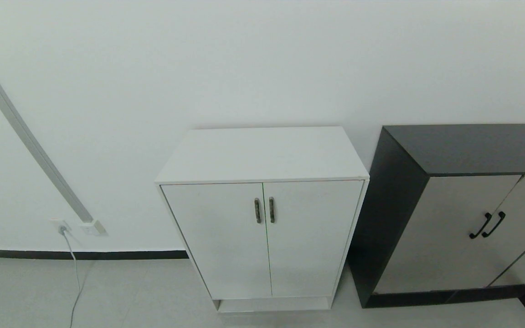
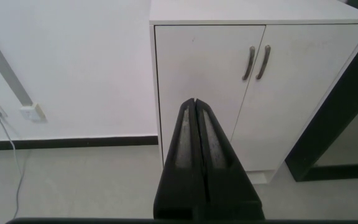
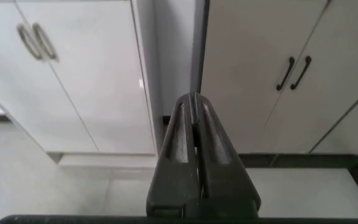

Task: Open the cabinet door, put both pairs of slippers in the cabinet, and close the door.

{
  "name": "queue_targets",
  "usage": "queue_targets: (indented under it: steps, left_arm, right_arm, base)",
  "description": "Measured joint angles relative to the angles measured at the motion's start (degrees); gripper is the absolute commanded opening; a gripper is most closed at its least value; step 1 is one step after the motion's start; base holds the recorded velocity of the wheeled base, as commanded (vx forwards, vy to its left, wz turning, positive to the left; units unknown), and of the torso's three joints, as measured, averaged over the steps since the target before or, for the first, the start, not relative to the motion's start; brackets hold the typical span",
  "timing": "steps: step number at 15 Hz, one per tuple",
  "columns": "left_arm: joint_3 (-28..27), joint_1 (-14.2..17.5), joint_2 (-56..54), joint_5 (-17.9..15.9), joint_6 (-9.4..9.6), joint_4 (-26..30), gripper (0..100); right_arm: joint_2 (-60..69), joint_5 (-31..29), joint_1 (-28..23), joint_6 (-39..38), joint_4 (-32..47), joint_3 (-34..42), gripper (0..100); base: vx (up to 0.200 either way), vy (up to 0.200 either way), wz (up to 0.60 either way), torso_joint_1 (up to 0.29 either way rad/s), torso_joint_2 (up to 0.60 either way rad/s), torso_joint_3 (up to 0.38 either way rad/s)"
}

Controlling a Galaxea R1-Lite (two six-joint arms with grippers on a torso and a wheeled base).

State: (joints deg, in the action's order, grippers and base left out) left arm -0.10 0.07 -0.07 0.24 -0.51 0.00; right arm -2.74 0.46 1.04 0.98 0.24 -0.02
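A white two-door cabinet [image 1: 262, 237] stands against the wall with both doors closed. Two grey vertical handles [image 1: 265, 210] sit side by side at the middle seam. In the left wrist view the cabinet [image 2: 253, 93] faces my left gripper [image 2: 195, 102], which is shut with nothing in it and held some way in front of the left door. My right gripper [image 3: 195, 98] is shut and empty, level with the gap between the white cabinet [image 3: 73, 74] and the dark cabinet [image 3: 278, 74].
A black cabinet with grey doors and black handles [image 1: 458, 214] stands right of the white one. A wall socket with a cable [image 1: 64, 228] and a slanted cable duct [image 1: 25, 132] are on the left wall. Grey floor [image 1: 107, 296] lies in front.
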Motion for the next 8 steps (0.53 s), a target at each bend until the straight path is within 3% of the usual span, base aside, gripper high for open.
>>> queue_targets:
  steps: [8]
  left_arm:
    - [0.0,0.0,0.0,0.0,0.18,0.0,0]
  right_arm:
    - [2.8,-2.2,-1.0,-5.2,-0.5,0.0,0]
  base:
    - [0.000,0.000,0.00,0.000,0.00,0.000]
